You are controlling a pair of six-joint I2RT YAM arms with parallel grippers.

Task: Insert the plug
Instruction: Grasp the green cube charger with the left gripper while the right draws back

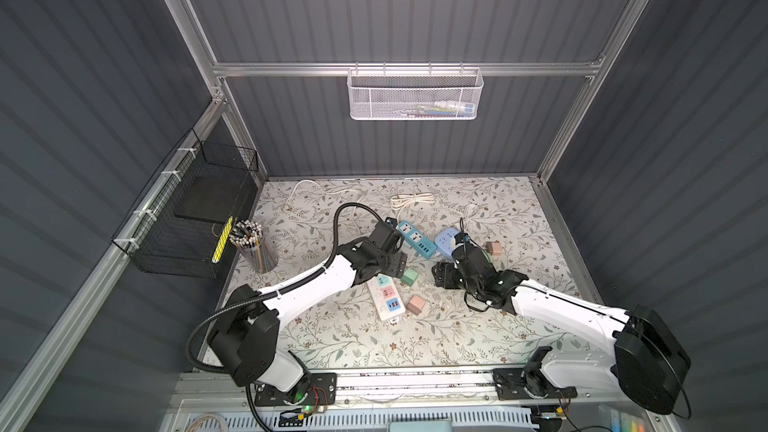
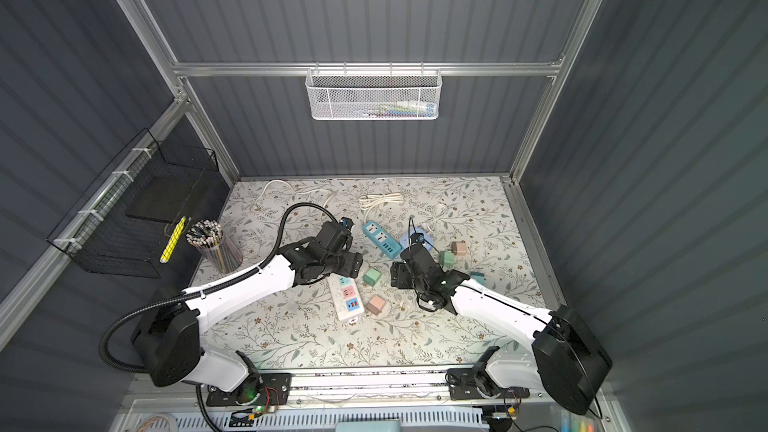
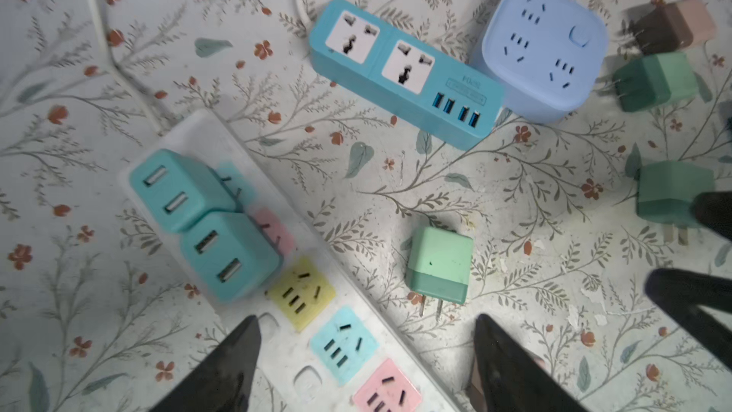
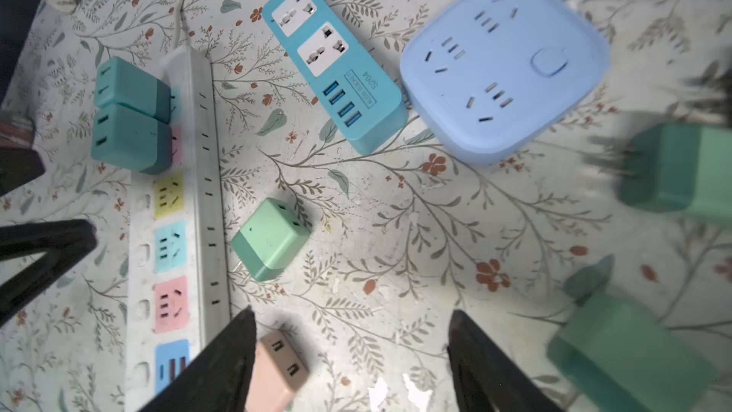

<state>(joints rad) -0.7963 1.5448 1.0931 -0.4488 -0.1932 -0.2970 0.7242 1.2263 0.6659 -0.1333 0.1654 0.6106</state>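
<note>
Currently, the light green plug [image 3: 439, 265] is being seen lying loose just beside the white power strip [image 3: 206, 128], in none of its sockets. The left gripper [image 3: 366, 319] is being held over the strip and the right gripper [image 4: 351, 311] beside it, both with jaws wide apart, gripping nothing.

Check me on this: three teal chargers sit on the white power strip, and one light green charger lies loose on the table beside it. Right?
Not quite. Only two teal chargers sit on the white power strip, side by side, as the left wrist view shows. One light green charger does lie loose on the table beside it.
</note>
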